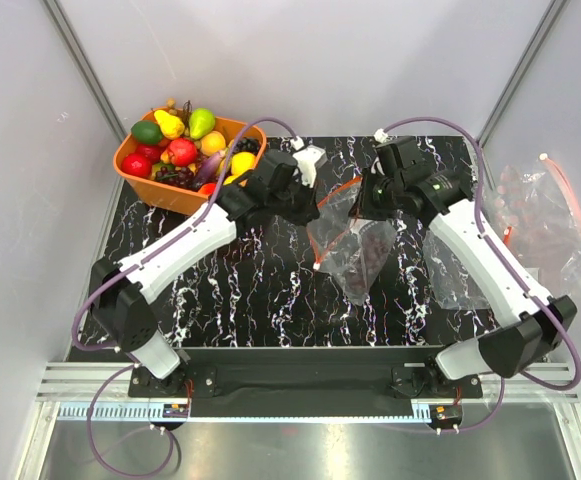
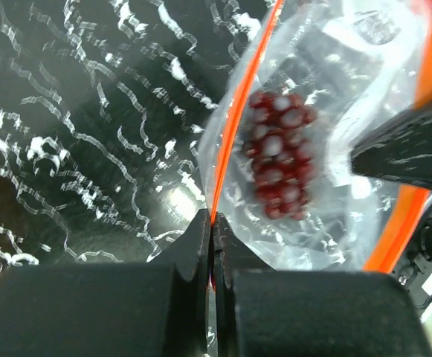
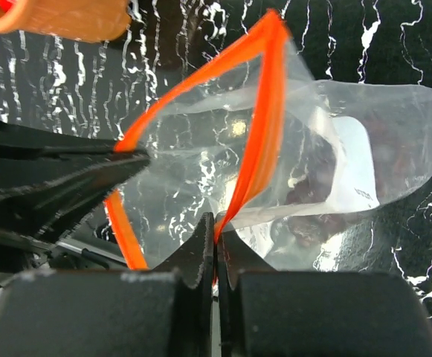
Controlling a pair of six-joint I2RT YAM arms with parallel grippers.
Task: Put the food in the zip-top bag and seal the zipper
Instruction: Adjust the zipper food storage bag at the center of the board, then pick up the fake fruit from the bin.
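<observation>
The clear zip-top bag (image 1: 355,250) hangs over the middle of the black marbled table, held up between both arms. A dark red-purple grape bunch (image 2: 279,152) lies inside it; the same bunch (image 1: 372,248) shows from above. My left gripper (image 2: 214,222) is shut on one side of the orange zipper (image 2: 242,111). My right gripper (image 3: 216,225) is shut on the opposite side of the zipper (image 3: 266,111). The bag's mouth gapes open in a loop between them. In the top view the left gripper (image 1: 315,210) and right gripper (image 1: 361,205) stand close together at the bag's top.
An orange basket (image 1: 164,196) holding several toy fruits stands at the table's back left, just behind the left arm. A heap of spare clear bags (image 1: 545,220) lies off the table's right edge. The basket's rim (image 3: 59,18) shows in the right wrist view's top left.
</observation>
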